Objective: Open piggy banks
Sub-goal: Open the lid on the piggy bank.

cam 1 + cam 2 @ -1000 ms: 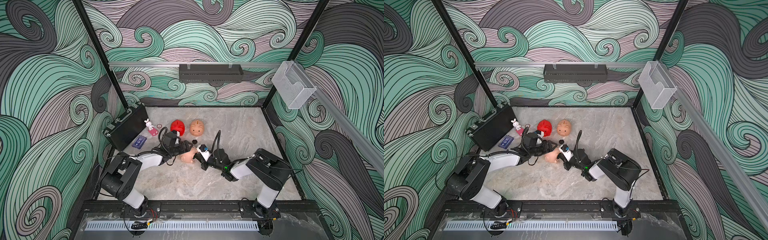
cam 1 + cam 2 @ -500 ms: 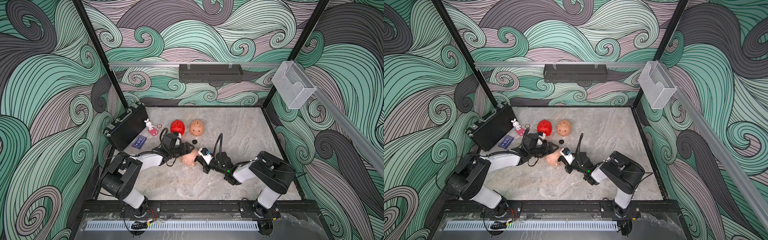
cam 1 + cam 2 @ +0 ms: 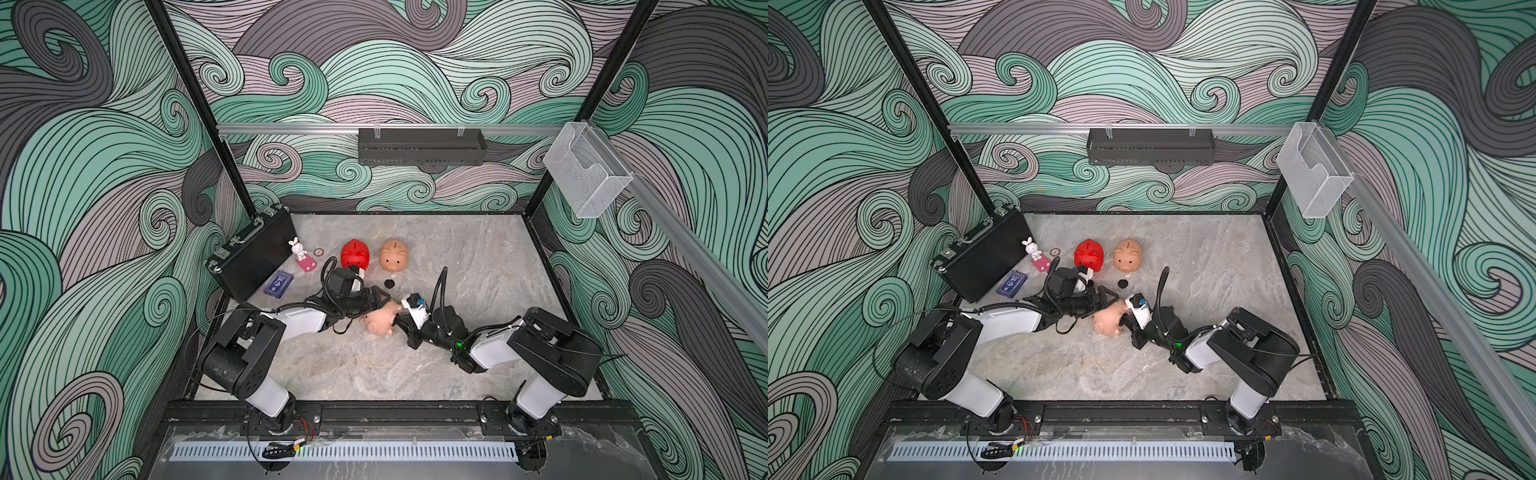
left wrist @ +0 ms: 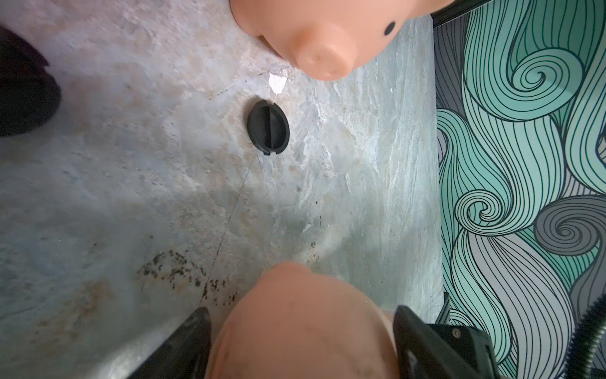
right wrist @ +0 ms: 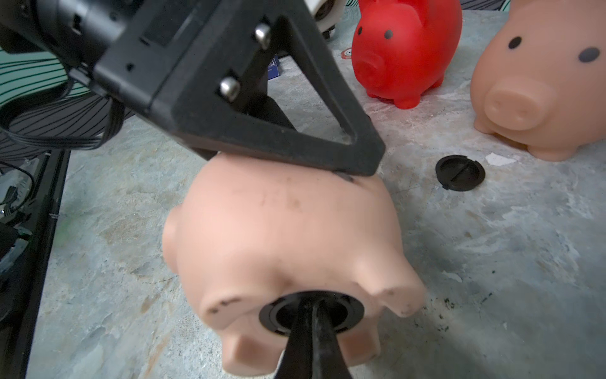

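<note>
Gripping a tipped pink piggy bank (image 5: pixel 282 236) with the left hand (image 3: pixel 384 309).
Right hand (image 5: pixel 313 315), pinched shut, reaches into its open belly hole (image 5: pixel 351 311).

Coin-like disc (image 3: pixel 318 251) — too small to identify; blue card (image 3: pixel 278 284) print unreadable.

Both arms are built of white link shells and black joint housings. Black corrugated cables are looped over the wrists. The left gripper (image 5: pixel 328 157) is fastened with two silver screws.
</note>
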`<state>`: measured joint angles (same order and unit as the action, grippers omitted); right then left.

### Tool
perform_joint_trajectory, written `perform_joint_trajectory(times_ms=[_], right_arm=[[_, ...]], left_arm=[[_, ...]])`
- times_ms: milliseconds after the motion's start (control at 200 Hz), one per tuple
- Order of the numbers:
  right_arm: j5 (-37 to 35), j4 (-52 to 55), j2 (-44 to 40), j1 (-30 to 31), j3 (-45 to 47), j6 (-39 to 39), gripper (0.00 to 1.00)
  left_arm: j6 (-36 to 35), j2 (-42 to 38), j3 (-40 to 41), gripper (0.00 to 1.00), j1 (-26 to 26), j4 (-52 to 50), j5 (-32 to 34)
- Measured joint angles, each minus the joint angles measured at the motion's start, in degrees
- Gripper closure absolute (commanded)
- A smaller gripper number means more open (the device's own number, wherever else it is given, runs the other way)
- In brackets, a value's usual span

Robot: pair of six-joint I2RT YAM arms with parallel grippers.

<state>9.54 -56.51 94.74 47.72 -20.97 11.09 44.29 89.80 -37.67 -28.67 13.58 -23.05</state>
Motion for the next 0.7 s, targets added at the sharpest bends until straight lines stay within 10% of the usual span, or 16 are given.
perform_joint_trajectory(times_ms=[700], right_arm=[[0.1, 3.5, -3.3, 3.5, 0.9, -15.1, 1.0]], left_arm=[[0.2, -0.3, 0.3, 0.17, -0.4, -1.7, -2.1]])
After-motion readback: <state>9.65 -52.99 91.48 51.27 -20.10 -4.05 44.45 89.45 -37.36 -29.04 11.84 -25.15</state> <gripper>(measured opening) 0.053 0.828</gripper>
